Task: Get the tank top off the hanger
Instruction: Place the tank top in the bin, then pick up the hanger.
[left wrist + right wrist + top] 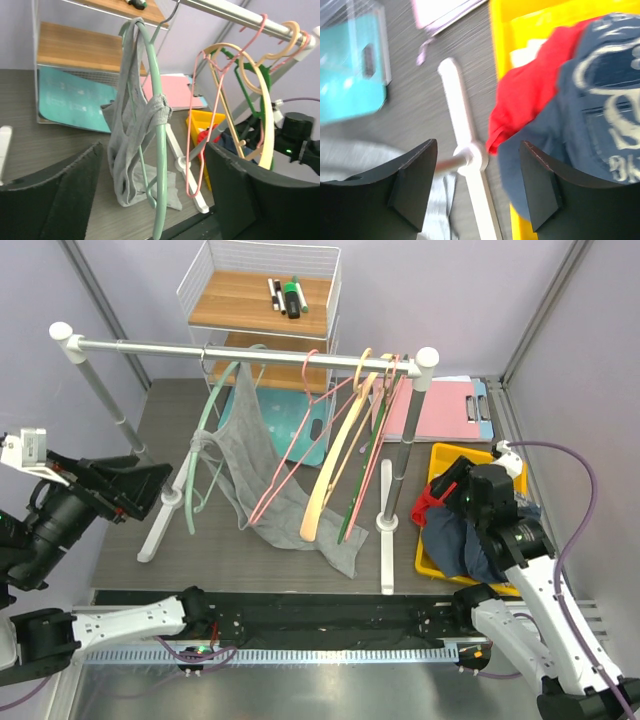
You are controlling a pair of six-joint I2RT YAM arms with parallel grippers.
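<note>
Tank top drapes the green hanger; both jaws gape empty; print on blue shirt unreadable.

The dark wood-grain bench carries the rack's left white foot, just beside the left tool. The right white foot lies just left of the right tool, and a yellow bin sits under that tool. Beyond the bin lies a pink clipboard. Well ahead of the left tool stand a wire shelf unit and a teal board. The grey tank top trails its hem onto the bench between the two feet.
</note>
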